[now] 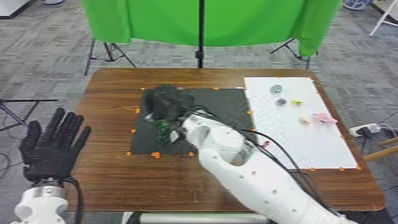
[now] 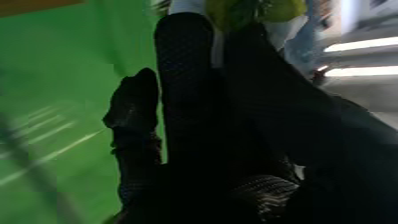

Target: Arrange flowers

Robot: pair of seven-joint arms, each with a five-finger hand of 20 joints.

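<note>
- Greenery [image 1: 163, 132] shows just near of the right hand [image 1: 167, 105], over the dark mat [image 1: 226, 102]; that hand's grip, I cannot tell.
- Left hand [image 1: 53, 155]: relaxed, at left.
- Best move slowly, avoiding crushed leaves.

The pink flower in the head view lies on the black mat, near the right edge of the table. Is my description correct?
Not fully. The head view shows the pink flower on the white sheet, which lies to the right of the black mat. The flower is indeed near the right edge of the table.
</note>
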